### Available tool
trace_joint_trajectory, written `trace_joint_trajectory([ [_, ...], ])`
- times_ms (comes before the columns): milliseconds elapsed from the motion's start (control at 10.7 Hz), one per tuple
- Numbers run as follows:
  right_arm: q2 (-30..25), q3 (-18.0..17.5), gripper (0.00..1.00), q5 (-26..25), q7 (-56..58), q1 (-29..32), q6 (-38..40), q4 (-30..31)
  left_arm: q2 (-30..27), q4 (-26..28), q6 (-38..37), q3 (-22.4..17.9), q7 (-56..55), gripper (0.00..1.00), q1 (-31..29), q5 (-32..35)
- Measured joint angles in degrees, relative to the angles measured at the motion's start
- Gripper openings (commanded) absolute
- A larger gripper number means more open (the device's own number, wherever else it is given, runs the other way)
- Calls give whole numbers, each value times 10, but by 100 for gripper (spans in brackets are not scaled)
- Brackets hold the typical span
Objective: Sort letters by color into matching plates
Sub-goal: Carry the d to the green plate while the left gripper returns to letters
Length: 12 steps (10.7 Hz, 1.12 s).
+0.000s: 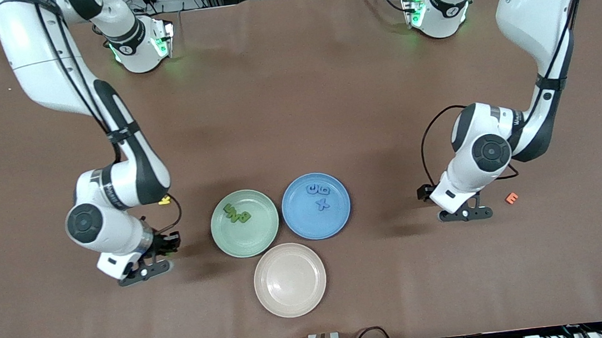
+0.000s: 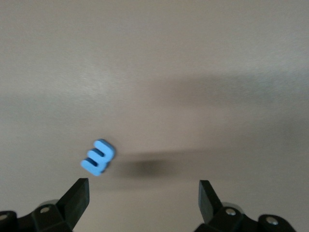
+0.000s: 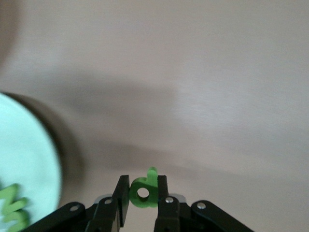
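My right gripper [image 3: 143, 186] is shut on a small green letter [image 3: 145, 191] shaped like a d. It hangs over the table [image 1: 146, 269], beside the pale green plate [image 1: 246, 242] toward the right arm's end. That plate [image 3: 29, 164] holds green letters [image 1: 237, 214]. The blue plate [image 1: 318, 226] holds blue letters [image 1: 319, 194]. My left gripper [image 1: 465, 214] stands open over bare table [image 2: 144, 193]. A small E-shaped letter [image 1: 511, 198] lies beside it, orange in the front view and blue in the left wrist view [image 2: 98, 157].
A beige-pink plate [image 1: 289, 279] sits nearer the front camera than the other two plates. A yellow letter [image 1: 164, 200] lies on the table by the right arm's forearm. The brown table stretches wide around both arms.
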<state>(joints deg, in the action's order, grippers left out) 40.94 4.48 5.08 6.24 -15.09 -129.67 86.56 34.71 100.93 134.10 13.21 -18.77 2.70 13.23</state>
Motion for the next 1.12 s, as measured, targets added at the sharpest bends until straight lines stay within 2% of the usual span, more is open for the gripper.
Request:
trace_joint_trajectory([
  [280,0,-1,9,-2,0,-55,1,-1,-1,3,0,0,98,100,-14,0],
  [654,0,-9,9,-3,0,-100,1,-1,0,5,0,2,291,100,-20,0],
  [841,0,-11,14,-4,0,-112,2,-1,9,1,0,4,345,100,-17,0],
  [1028,0,-12,100,-5,0,-120,3,-1,28,-14,1,3,391,100,-19,0],
  [1121,0,-12,100,-5,0,-124,3,-1,40,-24,1,1,408,100,-20,0],
])
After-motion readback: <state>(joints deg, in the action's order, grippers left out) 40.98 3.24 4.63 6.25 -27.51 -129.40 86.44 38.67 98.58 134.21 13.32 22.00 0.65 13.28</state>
